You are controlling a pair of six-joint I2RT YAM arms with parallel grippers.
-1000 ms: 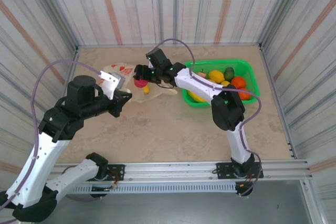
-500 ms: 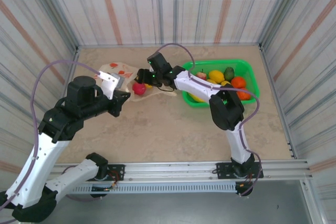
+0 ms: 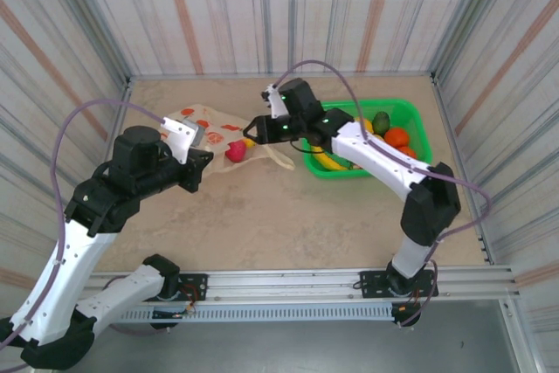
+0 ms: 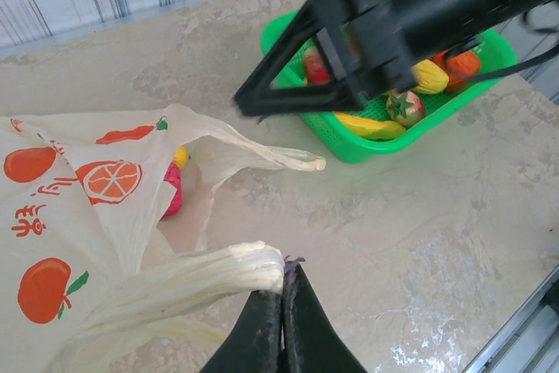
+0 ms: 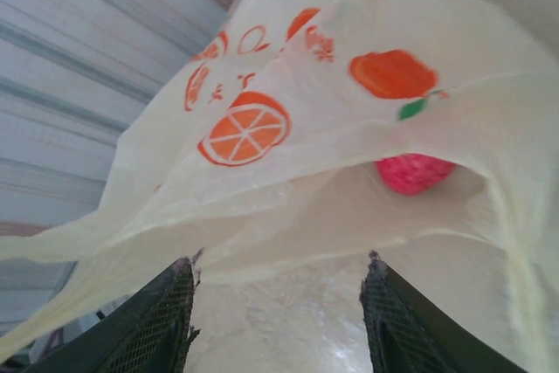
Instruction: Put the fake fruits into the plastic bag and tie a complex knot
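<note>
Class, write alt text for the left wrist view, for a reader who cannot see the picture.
The left gripper, shut, pinches a handle of the pale-yellow plastic bag, which lies open with a pink fruit inside. Beyond it the right gripper hangs open before a green basket of fake fruits.

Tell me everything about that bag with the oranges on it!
The plastic bag is thin, crinkly, pale yellow and see-through, printed with orange fruit pictures. It lies on the table with its mouth open. The left gripper pinches one twisted handle; the other handle lies loose. A pink fruit sits inside.
</note>
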